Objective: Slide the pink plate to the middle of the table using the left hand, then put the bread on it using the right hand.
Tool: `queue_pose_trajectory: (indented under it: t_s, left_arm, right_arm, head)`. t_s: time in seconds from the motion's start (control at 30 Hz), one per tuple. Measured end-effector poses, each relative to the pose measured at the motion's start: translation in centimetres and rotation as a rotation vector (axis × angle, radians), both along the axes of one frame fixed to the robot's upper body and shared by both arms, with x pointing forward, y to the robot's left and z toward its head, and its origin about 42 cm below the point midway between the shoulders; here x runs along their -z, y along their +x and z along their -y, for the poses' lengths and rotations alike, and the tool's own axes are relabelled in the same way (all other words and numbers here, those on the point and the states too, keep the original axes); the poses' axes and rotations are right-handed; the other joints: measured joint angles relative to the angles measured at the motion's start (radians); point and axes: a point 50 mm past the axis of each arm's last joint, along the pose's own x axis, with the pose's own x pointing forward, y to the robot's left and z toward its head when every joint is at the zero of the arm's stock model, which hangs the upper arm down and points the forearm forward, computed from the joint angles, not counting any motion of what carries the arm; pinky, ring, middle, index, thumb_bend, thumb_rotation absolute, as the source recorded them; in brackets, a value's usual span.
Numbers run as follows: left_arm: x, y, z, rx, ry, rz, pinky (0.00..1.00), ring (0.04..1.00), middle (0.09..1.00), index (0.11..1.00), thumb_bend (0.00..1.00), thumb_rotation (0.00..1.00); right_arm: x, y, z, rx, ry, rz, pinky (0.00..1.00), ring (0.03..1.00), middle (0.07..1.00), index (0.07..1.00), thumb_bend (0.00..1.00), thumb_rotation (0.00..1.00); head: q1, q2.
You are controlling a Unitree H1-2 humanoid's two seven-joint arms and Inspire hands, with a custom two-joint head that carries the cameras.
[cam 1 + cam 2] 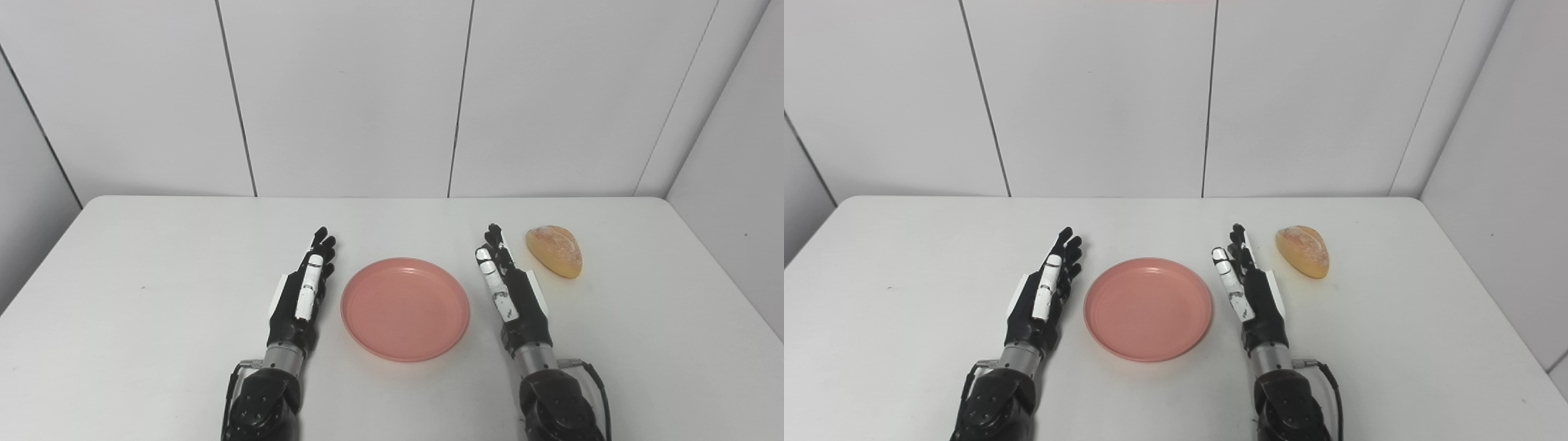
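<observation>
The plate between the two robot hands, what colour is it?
The plate is plain salmon pink, with no pattern; the left eye view shows it best.

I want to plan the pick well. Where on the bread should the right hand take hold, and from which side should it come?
Probably across its narrow width near the middle, from above. The bread lies flat and elongated on the table, running from far-left to near-right, with free space all around. The right hand, open, is just to its left.

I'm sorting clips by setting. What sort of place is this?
Probably a lab test booth: a bare white table walled by plain white panels, set only with a pink plate and bread.
</observation>
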Motion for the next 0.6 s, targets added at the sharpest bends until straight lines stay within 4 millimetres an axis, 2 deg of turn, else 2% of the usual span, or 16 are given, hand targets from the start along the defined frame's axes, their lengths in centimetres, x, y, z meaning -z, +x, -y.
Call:
queue_pose_trajectory:
  t_s: [0.1, 0.3, 0.33, 0.4, 0.6]
  left_arm:
    - [-0.1, 0.0, -0.2, -0.008, -0.003, 0.016, 1.0, 0.98, 0.958, 0.946, 0.44, 1.0]
    - [-0.1, 0.4, -0.3, -0.024, 0.01, 0.028, 1.0, 0.981, 0.956, 0.941, 0.44, 1.0]
    - [-0.1, 0.5, -0.4, -0.027, 0.011, 0.029, 1.0, 0.982, 0.958, 0.942, 0.44, 1.0]
    - [-0.1, 0.7, -0.5, -0.028, 0.013, 0.037, 1.0, 0.986, 0.961, 0.947, 0.43, 1.0]
    - [-0.1, 1.2, -0.6, -0.018, 0.027, 0.048, 1.0, 0.991, 0.971, 0.963, 0.39, 1.0]
  right_arm:
    - [-0.3, 0.6, 0.5, 0.022, -0.056, 0.041, 1.0, 0.992, 0.988, 1.0, 0.71, 0.91]
    - [-1.0, 1.3, 1.7, 0.073, -0.18, 0.121, 0.98, 0.972, 0.975, 1.0, 0.68, 0.94]
    - [-1.1, 1.4, 2.0, 0.089, -0.2, 0.133, 0.97, 0.969, 0.969, 1.0, 0.65, 0.89]
    - [-1.4, 1.6, 2.4, 0.128, -0.248, 0.167, 0.95, 0.969, 0.968, 1.0, 0.63, 0.84]
    - [-3.2, 2.5, 3.8, 0.21, -0.415, 0.258, 0.88, 0.951, 0.976, 0.993, 0.63, 0.71]
  head:
    - [-0.006, -0.002]
    - [-0.023, -0.009]
    - [-0.032, -0.009]
    - [-0.038, -0.011]
    - [-0.055, -0.012]
